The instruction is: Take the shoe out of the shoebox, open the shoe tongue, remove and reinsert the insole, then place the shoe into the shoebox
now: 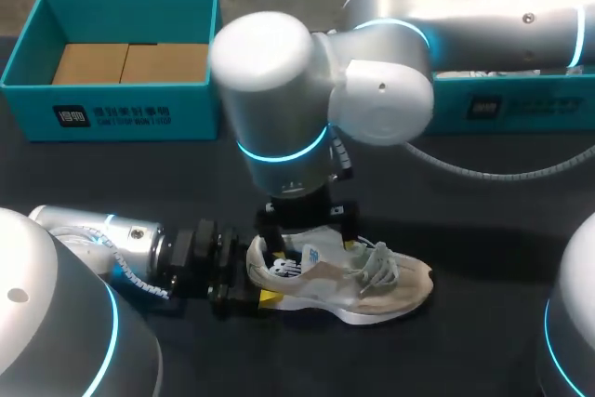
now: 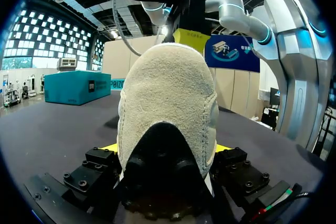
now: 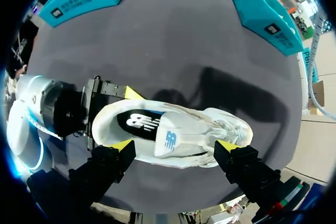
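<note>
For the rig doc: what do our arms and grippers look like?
Left arm and right arm: silver-white, rounded joints, glowing cyan rings. Left gripper and right gripper: black bolted blocks, yellow tips. Coiled cable at the left wrist, grey hose off the right arm.

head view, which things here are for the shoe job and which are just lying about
For the job: beige and white suede sneaker, open teal cardboard shoebox, left pincer, right pincer.
Lying about: second teal box, far right.

Shoe (image 2: 168, 103) heel rough suede, upper mesh cloth; table (image 1: 139, 183) matt; right arm (image 1: 270, 62) glossy.
</note>
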Tool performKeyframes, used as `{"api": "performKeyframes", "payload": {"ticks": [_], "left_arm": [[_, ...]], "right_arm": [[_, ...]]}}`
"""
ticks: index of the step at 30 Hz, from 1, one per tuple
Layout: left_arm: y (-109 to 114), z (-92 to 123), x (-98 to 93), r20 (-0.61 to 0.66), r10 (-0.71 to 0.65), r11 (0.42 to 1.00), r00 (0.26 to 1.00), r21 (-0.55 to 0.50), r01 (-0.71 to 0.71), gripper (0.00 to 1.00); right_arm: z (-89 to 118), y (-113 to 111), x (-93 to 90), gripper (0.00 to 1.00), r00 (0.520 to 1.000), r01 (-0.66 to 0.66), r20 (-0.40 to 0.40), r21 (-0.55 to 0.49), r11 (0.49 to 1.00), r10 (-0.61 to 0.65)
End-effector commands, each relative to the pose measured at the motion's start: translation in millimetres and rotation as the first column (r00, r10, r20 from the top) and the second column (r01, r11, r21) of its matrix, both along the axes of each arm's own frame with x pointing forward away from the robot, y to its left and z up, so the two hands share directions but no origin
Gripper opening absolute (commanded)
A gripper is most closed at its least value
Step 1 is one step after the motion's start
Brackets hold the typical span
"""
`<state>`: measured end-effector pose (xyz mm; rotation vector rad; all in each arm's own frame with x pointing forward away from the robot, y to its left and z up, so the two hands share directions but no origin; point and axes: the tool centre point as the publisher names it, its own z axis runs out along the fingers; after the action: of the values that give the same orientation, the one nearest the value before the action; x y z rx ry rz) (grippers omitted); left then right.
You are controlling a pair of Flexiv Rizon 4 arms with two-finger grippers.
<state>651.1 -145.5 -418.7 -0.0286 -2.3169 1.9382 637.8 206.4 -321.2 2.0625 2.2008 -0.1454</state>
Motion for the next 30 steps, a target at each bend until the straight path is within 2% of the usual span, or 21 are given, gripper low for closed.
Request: {"api": "performKeyframes", "payload": {"ticks": [1, 18, 30], "left_arm": [[2.5, -2.6, 0.4, -0.001, -0.001, 1.0, 1.0, 0.002, 0.001, 0.0], [2.5, -2.6, 0.4, -0.001, -0.001, 1.0, 1.0, 0.002, 0.001, 0.0], [2.5, -2.6, 0.4, -0.001, -0.001, 1.0, 1.0, 0.002, 0.001, 0.0]], "right_arm": [[-3.7, 5.2, -4.8, 1.0, 0.827, 0.56, 0.148, -0.129, 0.819, -0.542], [-15.6, -5.4, -2.6, 1.0, 0.792, 0.607, 0.169, -0.116, 0.786, -0.587], [-27.5, 4.7, -4.5, 1.0, 0.763, 0.642, 0.185, -0.117, 0.757, -0.619]]}}
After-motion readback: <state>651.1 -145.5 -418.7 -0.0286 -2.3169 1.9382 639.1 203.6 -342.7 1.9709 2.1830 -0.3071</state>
